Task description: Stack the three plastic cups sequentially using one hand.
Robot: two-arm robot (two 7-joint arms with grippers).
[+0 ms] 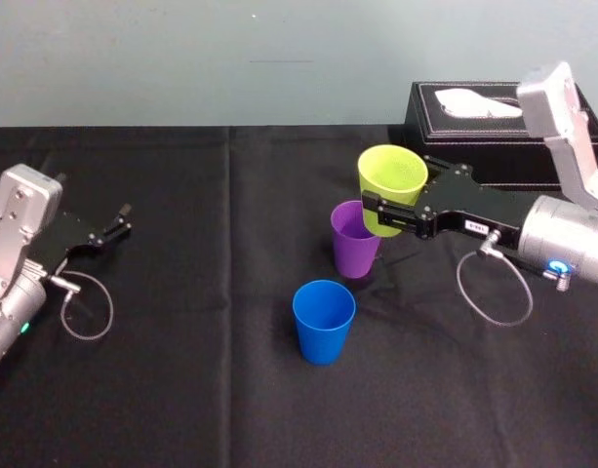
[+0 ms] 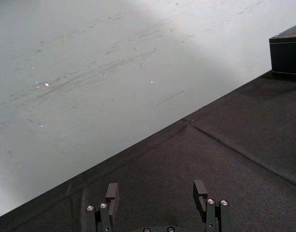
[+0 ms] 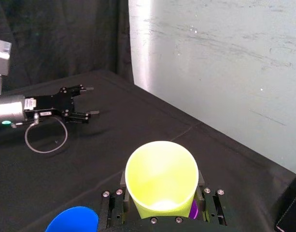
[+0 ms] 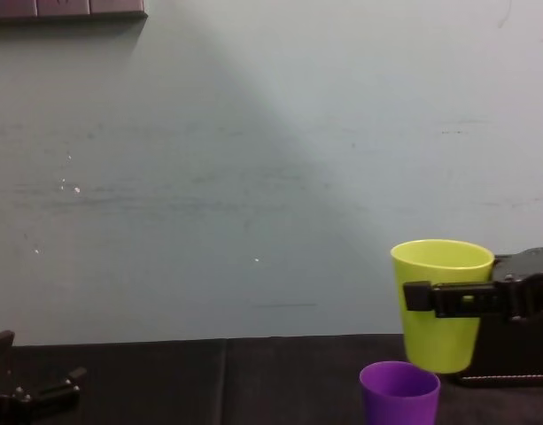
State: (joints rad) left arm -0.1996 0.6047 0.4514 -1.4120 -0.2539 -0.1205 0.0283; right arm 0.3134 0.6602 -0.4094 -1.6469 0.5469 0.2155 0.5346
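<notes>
My right gripper (image 1: 401, 195) is shut on the yellow-green cup (image 1: 391, 180), one finger on each side of it, and holds it upright in the air. Its base hangs just above and slightly right of the purple cup (image 4: 399, 394), which stands on the black cloth (image 1: 181, 390). In the head view the purple cup (image 1: 353, 244) is partly covered by the lifted cup. The blue cup (image 1: 324, 320) stands alone nearer to me. From the right wrist view I look into the yellow-green cup (image 3: 161, 174), with the blue cup's rim (image 3: 73, 220) to one side.
My left gripper (image 1: 123, 220) rests open at the far left of the table, seen up close (image 2: 156, 193) with nothing between its fingers. A black tissue box (image 1: 474, 117) stands at the back right, behind the right arm. A pale wall closes the table's far edge.
</notes>
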